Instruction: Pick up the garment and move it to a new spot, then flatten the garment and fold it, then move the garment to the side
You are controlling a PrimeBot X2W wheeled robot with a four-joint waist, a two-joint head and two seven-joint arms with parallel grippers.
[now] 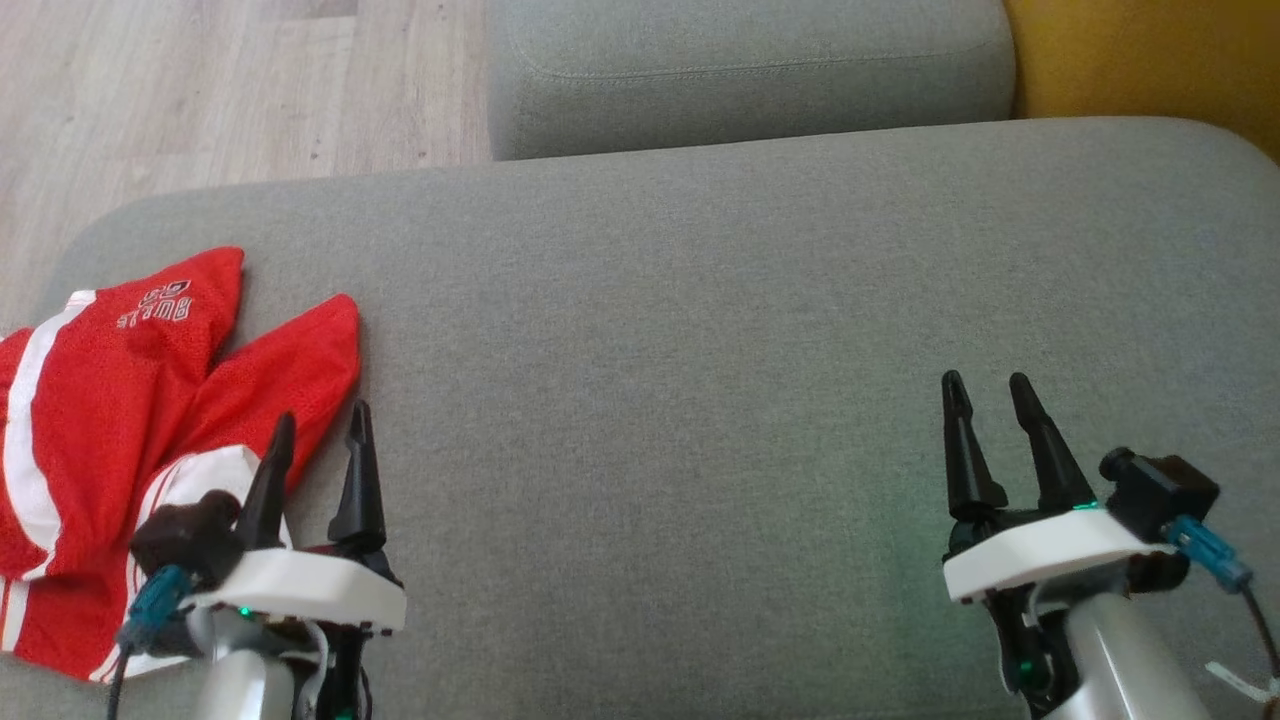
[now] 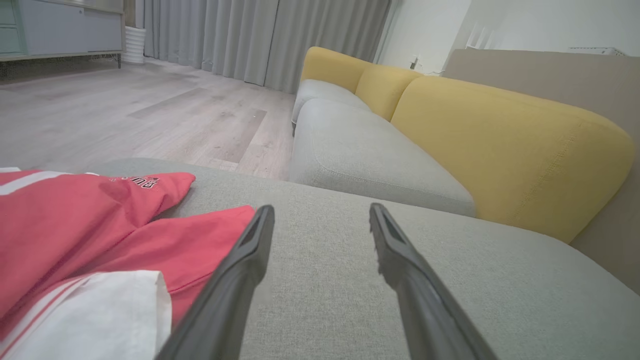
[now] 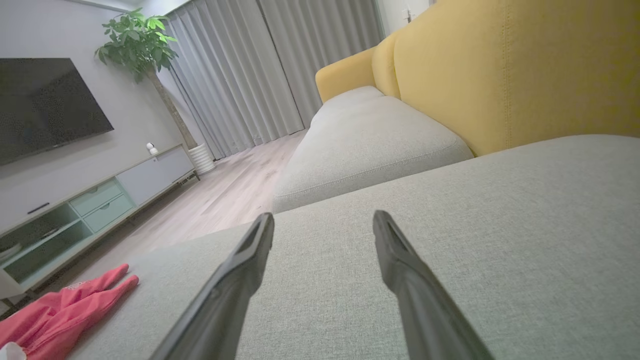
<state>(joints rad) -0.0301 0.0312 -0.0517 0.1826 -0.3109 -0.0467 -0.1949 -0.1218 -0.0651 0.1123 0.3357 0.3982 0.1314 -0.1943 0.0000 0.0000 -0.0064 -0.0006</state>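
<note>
Grey woven cushion (image 1: 700, 300) bears crumpled red mesh garment (image 1: 110, 400).

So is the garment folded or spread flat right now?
Neither: the garment lies rumpled at the left end of the cushion, its layers overlapping and a white part turned up; not flat, no neat fold.

This is a home living room. A long fabric sofa (image 3: 375, 145) with grey seats and mustard-yellow back cushions (image 3: 500, 65) runs up the right of the right wrist view. At upper left there, a wall-mounted black flat television (image 3: 45, 105) sits above a low pale cabinet with drawers (image 3: 145, 180), beside a leafy green potted tree (image 3: 137, 47). Grey floor-length curtains (image 3: 240, 75) hang behind pale wood-plank flooring (image 2: 125, 115).
</note>
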